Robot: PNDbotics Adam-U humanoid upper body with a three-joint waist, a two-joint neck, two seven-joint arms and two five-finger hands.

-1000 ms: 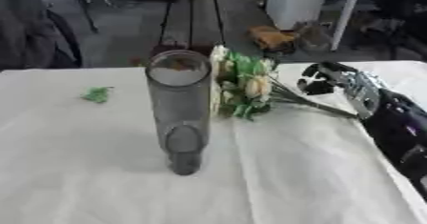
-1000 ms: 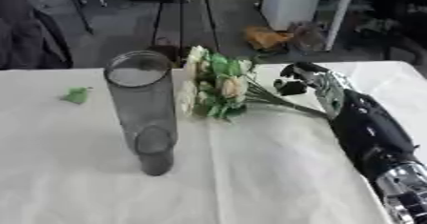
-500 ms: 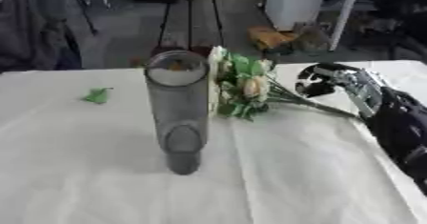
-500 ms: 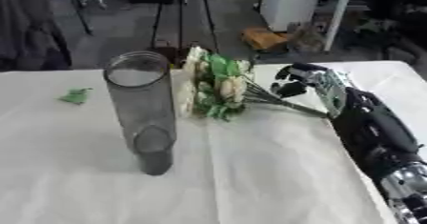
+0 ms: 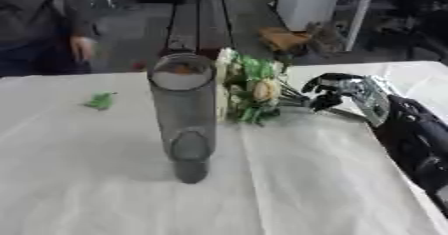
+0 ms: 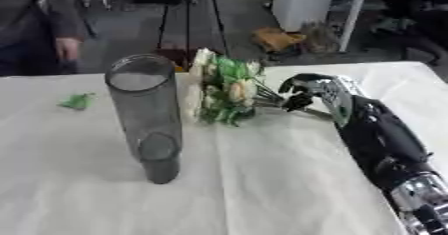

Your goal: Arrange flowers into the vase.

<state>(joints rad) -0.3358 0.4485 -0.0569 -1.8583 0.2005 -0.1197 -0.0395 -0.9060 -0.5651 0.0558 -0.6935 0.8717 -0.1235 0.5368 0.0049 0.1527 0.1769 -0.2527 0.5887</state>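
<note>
Covering table, white cloth, dim workshop behind

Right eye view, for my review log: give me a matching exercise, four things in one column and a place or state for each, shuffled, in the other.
Things:
1. vase
2. flower bunch
3. right hand
4. green scrap

Places or states:
A. lying on the cloth at the far left, apart from everything
B. fingers curled over the stems
C. standing upright, no flowers inside
D. lying on the table between vase and hand

Pairs: 1-C, 2-D, 3-B, 4-A
</note>
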